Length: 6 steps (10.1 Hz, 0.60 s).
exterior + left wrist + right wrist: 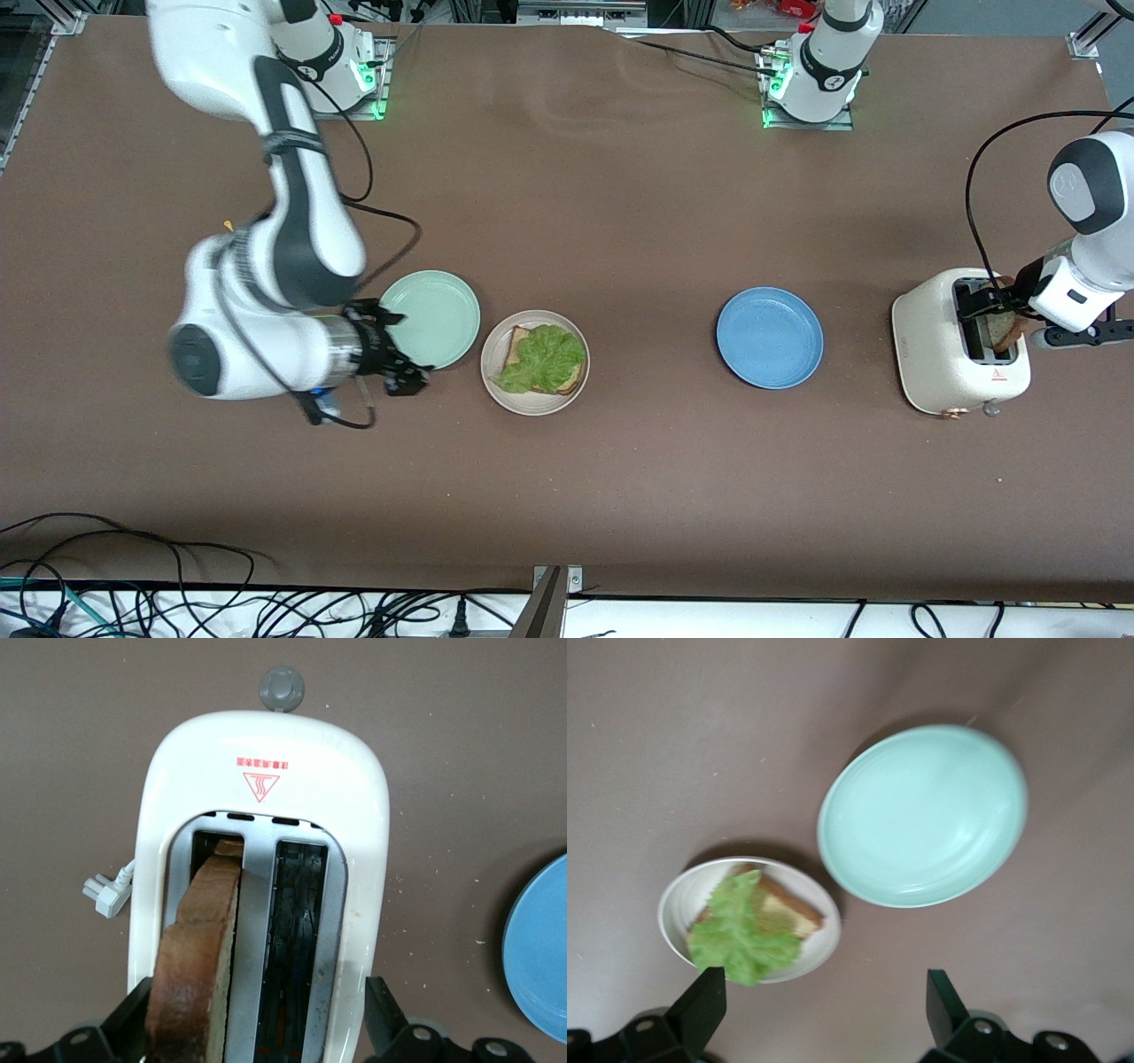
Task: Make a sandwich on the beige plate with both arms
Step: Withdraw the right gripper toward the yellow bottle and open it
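The beige plate (532, 407) (671, 904) holds one bread slice (513, 342) (794, 912) with a ruffled green lettuce leaf (546, 356) (740, 936) on top. My right gripper (404, 351) (824, 1005) hangs open with nothing between its fingers, high over the table beside this plate and the mint green plate. At the left arm's end a second bread slice (1006, 330) (199, 948) stands in one slot of a white toaster (939, 354) (266, 753). My left gripper (990, 307) (257, 1028) is open just above the toaster, its fingers wide on either side of the slots and the slice.
A mint green plate (434, 310) (921, 815) lies bare right next to the beige plate, toward the right arm's end. A bare blue plate (769, 337) (540, 961) lies between the beige plate and the toaster. Cables (133, 594) trail along the table's front edge.
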{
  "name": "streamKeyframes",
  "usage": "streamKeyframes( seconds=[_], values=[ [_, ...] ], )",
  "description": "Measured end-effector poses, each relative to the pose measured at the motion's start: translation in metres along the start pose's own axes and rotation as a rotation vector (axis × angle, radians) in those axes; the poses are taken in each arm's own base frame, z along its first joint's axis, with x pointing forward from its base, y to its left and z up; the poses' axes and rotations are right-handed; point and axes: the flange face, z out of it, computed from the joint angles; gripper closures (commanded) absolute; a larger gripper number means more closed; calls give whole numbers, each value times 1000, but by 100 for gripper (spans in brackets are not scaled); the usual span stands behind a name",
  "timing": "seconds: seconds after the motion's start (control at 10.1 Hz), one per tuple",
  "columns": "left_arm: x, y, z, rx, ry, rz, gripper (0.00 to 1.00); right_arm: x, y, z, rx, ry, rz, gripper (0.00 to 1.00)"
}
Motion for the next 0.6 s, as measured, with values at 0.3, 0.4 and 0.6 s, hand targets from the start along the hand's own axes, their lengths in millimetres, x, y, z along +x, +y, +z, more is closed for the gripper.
streamKeyframes(
  seconds=[0.3, 0.4, 0.6],
  values=[
    [0, -1, -1, 0, 0, 0, 0, 38, 68, -63, -152, 46, -315, 0],
    [1, -1, -4, 0, 0, 0, 0, 53, 94, -85, -192, 48, -441, 0],
    [5, -2, -12, 0, -1, -1, 0, 94, 150, -122, -223, 31, -691, 0]
  ],
)
